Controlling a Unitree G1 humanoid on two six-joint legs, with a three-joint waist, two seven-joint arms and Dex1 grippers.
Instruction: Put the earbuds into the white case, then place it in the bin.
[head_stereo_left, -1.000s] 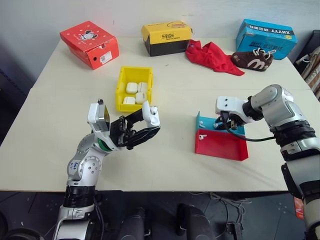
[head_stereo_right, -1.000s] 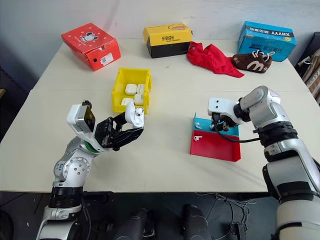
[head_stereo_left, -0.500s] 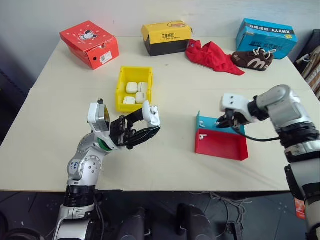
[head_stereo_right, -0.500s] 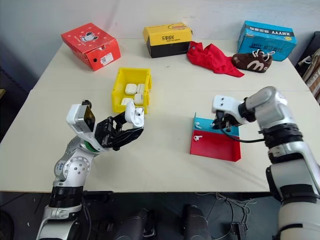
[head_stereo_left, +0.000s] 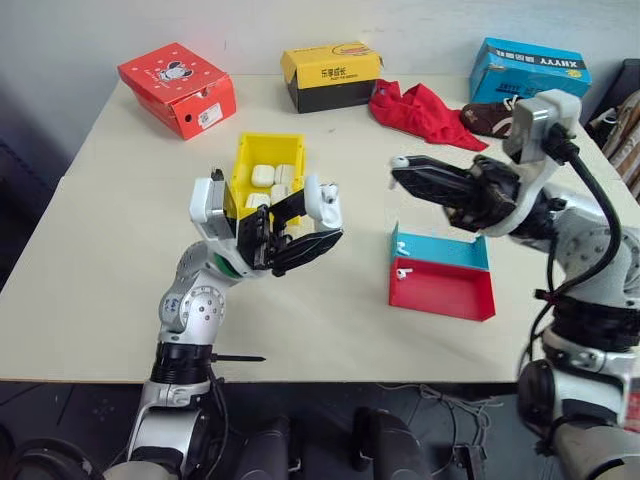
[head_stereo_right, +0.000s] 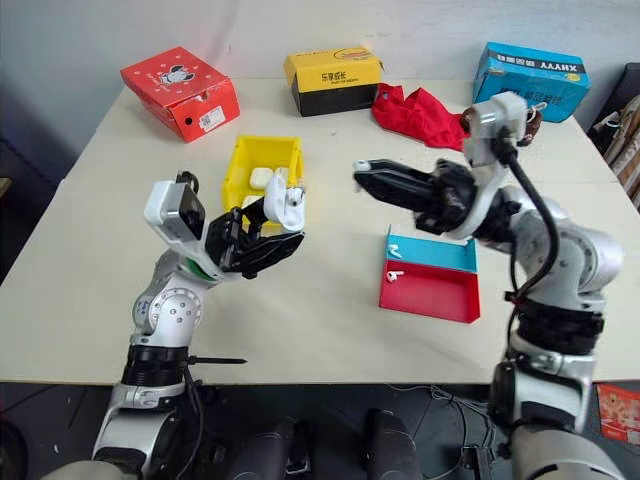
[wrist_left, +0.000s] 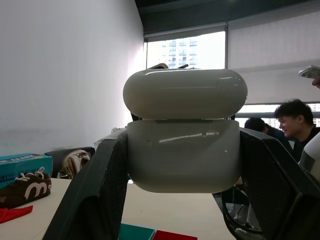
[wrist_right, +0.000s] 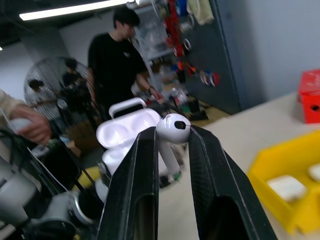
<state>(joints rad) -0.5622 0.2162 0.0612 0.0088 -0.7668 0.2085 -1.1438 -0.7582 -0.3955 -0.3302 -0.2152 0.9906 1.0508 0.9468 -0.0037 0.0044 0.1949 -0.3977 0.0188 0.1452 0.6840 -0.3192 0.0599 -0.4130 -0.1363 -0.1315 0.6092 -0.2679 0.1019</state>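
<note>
The right gripper has been raised from the trays and swung toward the left gripper, an earbud pinched between its fingers. The open case is clamped in the left gripper, near the bin. The earbud is held close beside the case, apart.

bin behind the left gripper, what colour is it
Bright yellow; the bin shows best in the left eye view.
</note>
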